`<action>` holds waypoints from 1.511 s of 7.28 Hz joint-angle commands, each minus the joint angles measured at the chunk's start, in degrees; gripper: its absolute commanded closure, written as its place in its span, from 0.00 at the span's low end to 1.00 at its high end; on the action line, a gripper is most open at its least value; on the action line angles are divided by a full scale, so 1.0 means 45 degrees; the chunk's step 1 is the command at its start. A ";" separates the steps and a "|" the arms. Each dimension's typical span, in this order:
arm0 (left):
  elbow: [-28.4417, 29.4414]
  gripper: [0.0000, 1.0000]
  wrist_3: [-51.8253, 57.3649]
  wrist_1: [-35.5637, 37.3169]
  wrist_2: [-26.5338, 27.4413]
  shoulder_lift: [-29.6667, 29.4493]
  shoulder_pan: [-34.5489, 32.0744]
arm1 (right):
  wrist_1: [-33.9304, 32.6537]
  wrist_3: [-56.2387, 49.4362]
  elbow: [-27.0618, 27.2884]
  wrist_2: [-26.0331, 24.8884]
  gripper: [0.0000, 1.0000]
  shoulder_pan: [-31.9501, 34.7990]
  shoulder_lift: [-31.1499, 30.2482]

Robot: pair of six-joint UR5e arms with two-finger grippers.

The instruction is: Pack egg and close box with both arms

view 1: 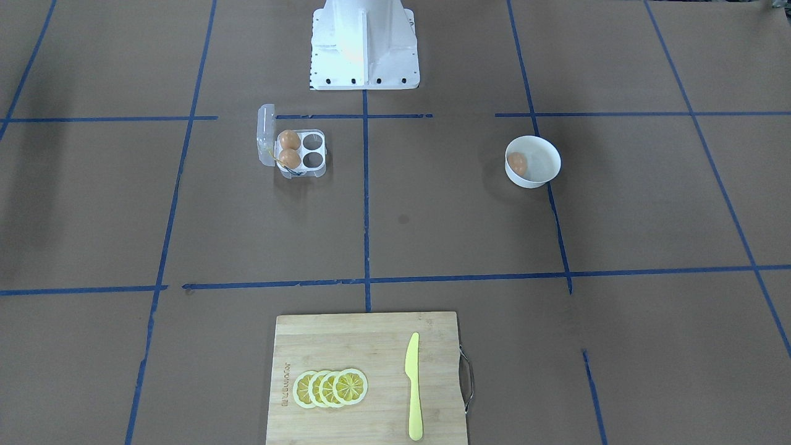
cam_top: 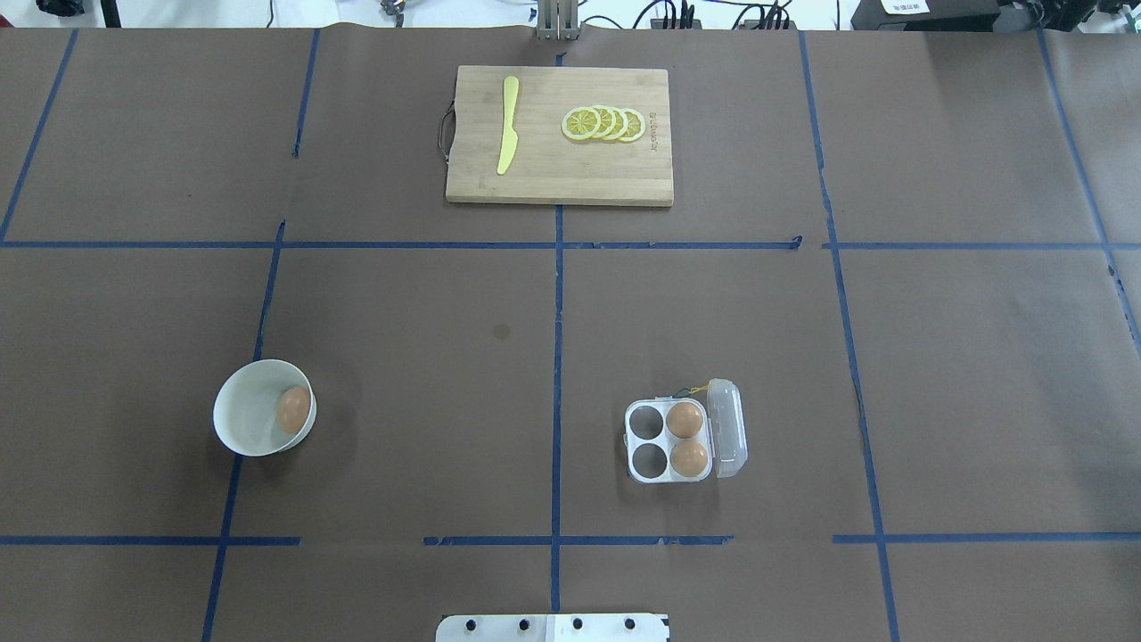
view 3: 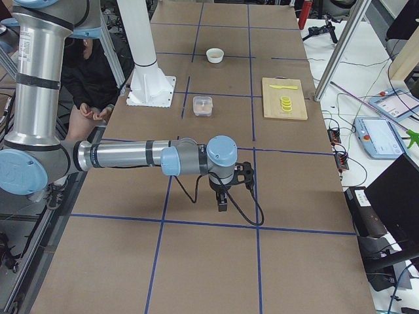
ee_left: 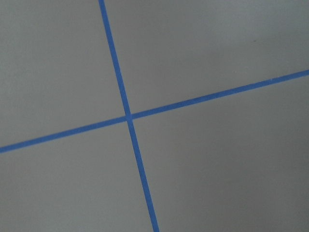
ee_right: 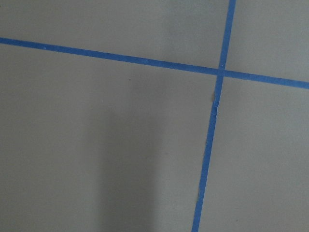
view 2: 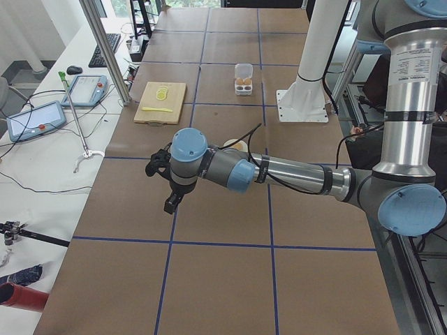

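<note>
One tan egg (view 1: 517,163) (cam_top: 293,409) lies in a white bowl (view 1: 544,176) (cam_top: 241,432). The clear box (view 1: 312,150) (cam_top: 648,437) stands open with its lid (cam_top: 726,428) upright. It holds two eggs (cam_top: 685,419) (cam_top: 689,457) on the lid side, and the two other cells are empty. My left gripper (view 2: 170,202) shows only in the exterior left view, high over bare table, far from the bowl. My right gripper (view 3: 222,203) shows only in the exterior right view, far from the box (view 3: 203,105). I cannot tell whether either is open or shut.
A wooden cutting board (view 1: 364,346) (cam_top: 553,174) at the operators' side holds a yellow knife (view 1: 413,383) and lemon slices (view 1: 330,387). The white pedestal (view 1: 364,43) stands between the arms. A seated person (view 3: 91,85) is behind the robot. Both wrist views show only blue-taped table.
</note>
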 commanded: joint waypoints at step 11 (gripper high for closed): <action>-0.2179 0.00 -1.0543 -0.7233 0.3163 0.0517 0.7305 | 0.1140 0.0062 -0.0049 0.0020 0.00 -0.0001 -0.0206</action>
